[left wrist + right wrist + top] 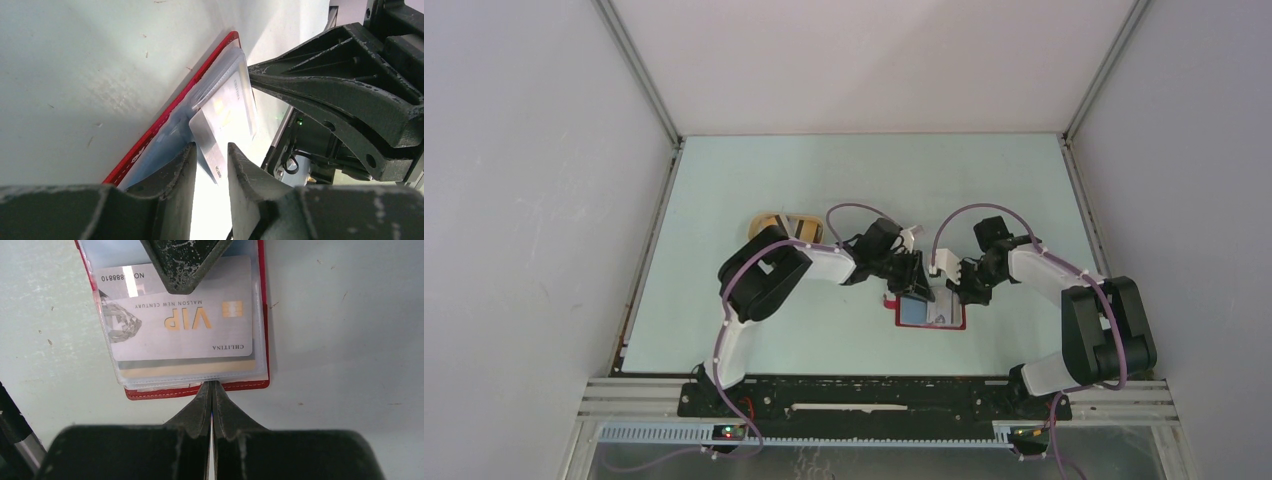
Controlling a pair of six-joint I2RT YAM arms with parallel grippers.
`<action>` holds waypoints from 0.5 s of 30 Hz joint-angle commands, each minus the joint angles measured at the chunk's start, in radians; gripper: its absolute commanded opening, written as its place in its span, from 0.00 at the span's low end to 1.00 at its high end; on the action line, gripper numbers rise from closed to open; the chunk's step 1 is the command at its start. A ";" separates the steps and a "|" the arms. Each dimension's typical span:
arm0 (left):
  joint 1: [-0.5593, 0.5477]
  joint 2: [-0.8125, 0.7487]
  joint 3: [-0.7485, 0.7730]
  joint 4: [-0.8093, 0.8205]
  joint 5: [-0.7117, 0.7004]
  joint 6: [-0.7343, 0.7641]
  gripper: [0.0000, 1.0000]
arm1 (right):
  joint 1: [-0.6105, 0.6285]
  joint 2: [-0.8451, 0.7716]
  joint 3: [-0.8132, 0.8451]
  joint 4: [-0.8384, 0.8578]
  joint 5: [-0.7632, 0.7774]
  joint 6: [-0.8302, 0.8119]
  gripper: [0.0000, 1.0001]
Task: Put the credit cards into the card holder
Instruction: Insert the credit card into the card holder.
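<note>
The red card holder [944, 318] lies open on the table between both arms, its clear pockets up. A silver VIP credit card [200, 335] sits in the top pocket, with a tan card [190, 371] under it. The silver card's edge, printed with a number, sticks out of the pocket. My left gripper [211, 167] stands open astride that card's [209, 145] corner, with a gap beside it. One left finger [182, 265] lies over the pocket. My right gripper [212, 386] is shut, its tips against the holder's right red edge [150, 392].
A tan oval dish [779, 225] sits behind the left arm's elbow. The two grippers [914, 283] [957, 293] nearly meet above the holder. White walls close in the table at the back and on both sides.
</note>
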 commanded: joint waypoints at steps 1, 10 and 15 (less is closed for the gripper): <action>0.004 -0.050 -0.040 -0.053 -0.037 0.049 0.34 | 0.000 0.000 -0.007 0.033 -0.017 -0.003 0.05; 0.015 -0.073 -0.065 -0.045 -0.042 0.049 0.33 | 0.000 0.000 -0.007 0.032 -0.017 -0.002 0.05; 0.019 -0.066 -0.066 -0.053 -0.042 0.054 0.27 | 0.000 0.000 -0.007 0.033 -0.018 -0.002 0.05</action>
